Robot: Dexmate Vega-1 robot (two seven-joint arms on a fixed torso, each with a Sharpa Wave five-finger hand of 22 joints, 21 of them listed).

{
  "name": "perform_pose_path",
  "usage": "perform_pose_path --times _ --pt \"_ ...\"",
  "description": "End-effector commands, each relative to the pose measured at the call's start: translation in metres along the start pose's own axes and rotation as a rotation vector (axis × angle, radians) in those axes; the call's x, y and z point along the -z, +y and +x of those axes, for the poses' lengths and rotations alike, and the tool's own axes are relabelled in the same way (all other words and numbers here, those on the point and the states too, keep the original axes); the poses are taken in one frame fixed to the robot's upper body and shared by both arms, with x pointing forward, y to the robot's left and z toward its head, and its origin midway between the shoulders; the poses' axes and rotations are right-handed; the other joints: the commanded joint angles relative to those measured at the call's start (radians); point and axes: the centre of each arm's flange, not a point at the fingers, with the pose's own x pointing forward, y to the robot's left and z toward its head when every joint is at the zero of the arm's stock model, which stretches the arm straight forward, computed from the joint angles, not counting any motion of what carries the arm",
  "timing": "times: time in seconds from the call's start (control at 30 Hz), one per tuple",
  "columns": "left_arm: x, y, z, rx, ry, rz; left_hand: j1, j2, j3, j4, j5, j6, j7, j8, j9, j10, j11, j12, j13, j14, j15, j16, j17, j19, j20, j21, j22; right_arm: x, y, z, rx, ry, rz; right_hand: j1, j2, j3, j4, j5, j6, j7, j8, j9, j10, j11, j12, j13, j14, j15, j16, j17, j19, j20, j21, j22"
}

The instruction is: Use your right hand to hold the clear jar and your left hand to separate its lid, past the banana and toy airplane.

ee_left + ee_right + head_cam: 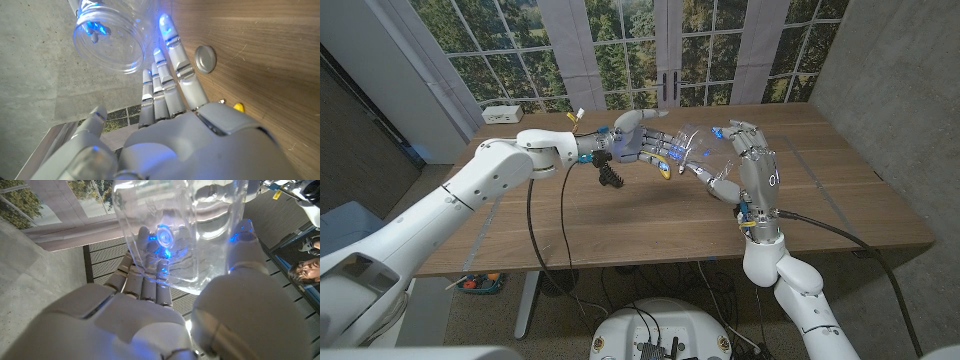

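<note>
Right hand (165,320) fills the lower frame, fingers clamped on the jar (180,230). My left hand (170,125) spreads its fingers, empty; lid (205,58) lies on the surface. Loosening could drop the jar.

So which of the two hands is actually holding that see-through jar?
The right hand: its fingers wrap the clear jar. The left hand has open fingers and holds nothing.

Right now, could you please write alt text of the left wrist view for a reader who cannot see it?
The left hand reaches open fingers toward the open mouth of the clear jar. A round metal lid lies on the wooden table.
</note>
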Motion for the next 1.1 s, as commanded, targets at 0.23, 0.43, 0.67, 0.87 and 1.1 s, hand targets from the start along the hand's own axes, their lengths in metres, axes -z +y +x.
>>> perform_pose_path --times 0.23,0.43,0.67,0.87,1.1 --pt "0.003 -0.005 -0.005 -0.044 -0.139 -0.008 -0.04 -0.003 0.02 -0.076 -0.007 -0.234 -0.108 -0.021 -0.111 -0.285 -0.041 0.004 -0.045 -0.335 0.078 -0.005 0.004 -0.392 0.119 -0.119 0.006 0.009 -0.003 0.0 0.037 0.07 0.064 0.098 0.102 0.238 0.175 0.005 0.314 -0.259 0.018 0.013 0.293 -0.287 0.006 0.105 0.048 -0.25 0.005 0.003 0.006 -0.002 0.008 0.001" --pt "0.004 -0.004 -0.004 -0.052 -0.182 -0.011 -0.042 0.001 0.015 -0.095 -0.008 -0.314 -0.187 -0.019 -0.171 -0.397 -0.068 0.003 -0.055 -0.483 0.077 -0.004 0.004 -0.643 0.117 -0.128 0.006 0.013 -0.003 0.001 0.04 0.088 0.084 0.097 0.102 0.239 0.176 0.005 0.316 -0.259 0.019 0.013 0.294 -0.289 0.005 0.106 0.048 -0.249 0.004 0.002 0.008 -0.002 0.01 0.001" --pt "0.006 -0.001 -0.004 -0.059 -0.246 -0.018 -0.04 0.011 0.002 -0.111 -0.008 -0.399 -0.261 -0.021 -0.2 -0.558 -0.134 0.0 -0.064 -0.676 0.078 -0.006 0.001 -0.912 0.065 -0.124 0.005 0.017 0.0 0.004 0.044 0.105 0.103 0.097 0.101 0.239 0.175 0.006 0.318 -0.262 0.021 0.014 0.295 -0.292 0.007 0.108 0.047 -0.249 0.002 0.0 0.01 -0.002 0.012 0.0" --pt "0.006 0.002 -0.006 -0.122 -0.33 0.047 -0.036 0.022 -0.005 -0.118 -0.007 -0.442 -0.298 -0.022 -0.203 -0.647 -0.163 -0.003 -0.068 -0.798 0.065 -0.012 -0.002 -1.05 0.022 -0.124 0.004 0.02 0.002 0.005 0.036 0.121 0.116 0.095 0.101 0.239 0.176 0.005 0.32 -0.263 0.021 0.013 0.295 -0.294 0.007 0.111 0.051 -0.248 0.003 -0.001 0.012 -0.001 0.015 0.0" --pt "0.005 0.006 -0.009 -0.212 -0.4 0.17 -0.032 0.032 -0.01 -0.121 -0.006 -0.475 -0.325 -0.024 -0.205 -0.703 -0.182 -0.003 -0.071 -0.865 0.058 -0.009 -0.004 -1.142 -0.006 -0.121 0.003 0.024 0.003 0.008 0.026 0.164 0.143 0.091 0.098 0.238 0.177 0.005 0.324 -0.266 0.022 0.013 0.301 -0.299 0.007 0.109 0.056 -0.248 0.005 -0.001 0.02 0.001 0.02 0.0"
